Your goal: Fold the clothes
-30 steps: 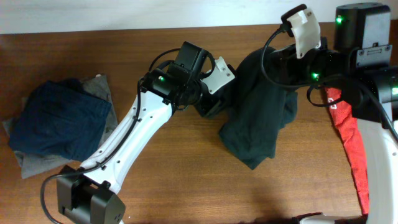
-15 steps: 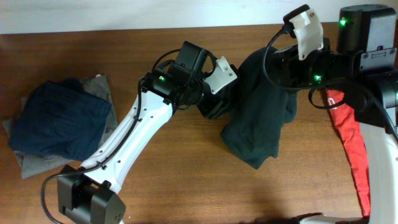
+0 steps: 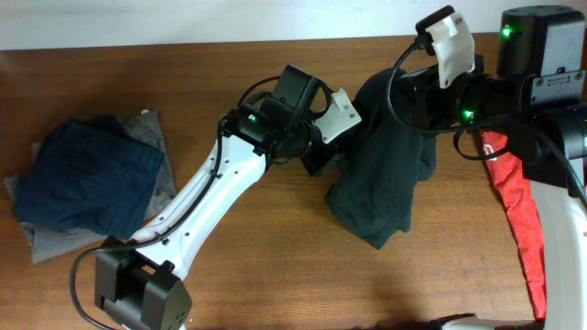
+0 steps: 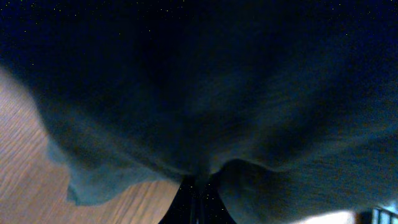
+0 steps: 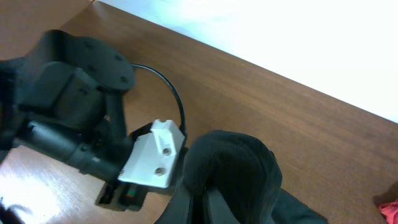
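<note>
Shirt update: dark green shirt [image 3: 385,174] sits around 2 o'clock on desk [image 3: 275,266], long axis running 12 to 6. Right jaws clamped on top bunch. Left jaws pinched shut on its 9 o'clock edge, nearer loose hem.

Left pincer [image 4: 196,202] and right pincer [image 5: 200,202] closed

Overhead: even soft light, sharp, faint shadows on desk [image 3: 303,266]. Left wrist: very dim, dark green shirt [image 4: 217,93] fills frame, out of focus, bluish cast, speckled noise. Right wrist: wall [image 5: 280,37] blown out white, left arm [image 5: 68,118] soft, edges blurred.
</note>
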Motion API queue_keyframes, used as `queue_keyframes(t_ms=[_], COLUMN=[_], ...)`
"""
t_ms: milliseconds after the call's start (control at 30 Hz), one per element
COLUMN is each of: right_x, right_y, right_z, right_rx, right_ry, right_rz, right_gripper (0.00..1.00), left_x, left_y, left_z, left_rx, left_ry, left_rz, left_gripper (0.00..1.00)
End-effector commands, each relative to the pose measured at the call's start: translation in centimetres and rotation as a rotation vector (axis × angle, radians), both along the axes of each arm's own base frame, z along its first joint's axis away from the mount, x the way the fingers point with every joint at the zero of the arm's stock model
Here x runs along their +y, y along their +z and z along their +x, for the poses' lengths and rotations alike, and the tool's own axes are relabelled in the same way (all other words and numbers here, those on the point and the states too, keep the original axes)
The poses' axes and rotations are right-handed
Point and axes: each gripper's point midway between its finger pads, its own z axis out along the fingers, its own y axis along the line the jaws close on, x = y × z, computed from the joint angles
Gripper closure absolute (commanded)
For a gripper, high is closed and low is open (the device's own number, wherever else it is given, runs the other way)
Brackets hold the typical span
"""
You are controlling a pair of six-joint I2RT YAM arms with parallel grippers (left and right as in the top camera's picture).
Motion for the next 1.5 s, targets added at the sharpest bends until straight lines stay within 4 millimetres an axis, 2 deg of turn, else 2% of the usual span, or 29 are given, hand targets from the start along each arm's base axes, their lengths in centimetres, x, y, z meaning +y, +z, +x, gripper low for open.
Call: queue_keyframes(t_ms=[0,100,267,367,633,767,967,1100,1267,1333,1467], right_x=[0.0,-1.4,-2.0,-2.4,-5.3,-6.4,-6.3,-5.8,-4.5,-4.3,-4.2], right_y=[1.5,1.1,0.9,0.7,-0.5,-1.8,-2.7,-3.6,-4.0,-3.9,-4.1], right_z=[-0.6,0.0,0.2,0.3,1.4,1.5,2.3,2.6,2.6,2.5,2.6], right_rx=[-0.05,-0.054,-0.054,-0.051,0.035,0.093,0.118,0.131,0.114,0.114,0.12], right_ry=[0.0,-0.072,-0.103,-0.122,-0.373,-0.459,-0.461,-0.403,-0.265,-0.254,-0.253], right_rz=[0.004,-0.053,-0.074,-0.089,-0.077,-0.09,-0.102,-0.135,-0.174,-0.168,-0.168], right_gripper=[0.96,0.96,0.96,0.96,0.96,0.92,0.91,0.92,0.93,0.89,0.62], left_x=[1.9,5.0,8.5,10.0,18.2,21.7,24.8,25.8,23.9,23.6,22.6], left_y=[-1.1,0.3,6.0,8.9,16.9,20.0,23.9,27.4,31.0,31.8,33.1], left_z=[2.2,4.4,5.7,5.4,4.7,3.8,2.4,1.2,-0.2,-0.3,-0.4], left_rx=[-0.044,-0.146,-0.289,-0.334,-0.44,-0.471,-0.56,-0.617,-0.677,-0.69,-0.7], left_ry=[0.139,0.287,0.409,0.449,0.772,0.892,0.987,1.041,0.929,0.918,0.869], left_rz=[0.107,0.205,0.183,0.143,0.028,-0.048,-0.133,-0.258,-0.409,-0.442,-0.514], left_gripper=[0.99,0.99,1.0,0.99,1.0,0.99,0.99,0.99,0.99,1.0,1.0])
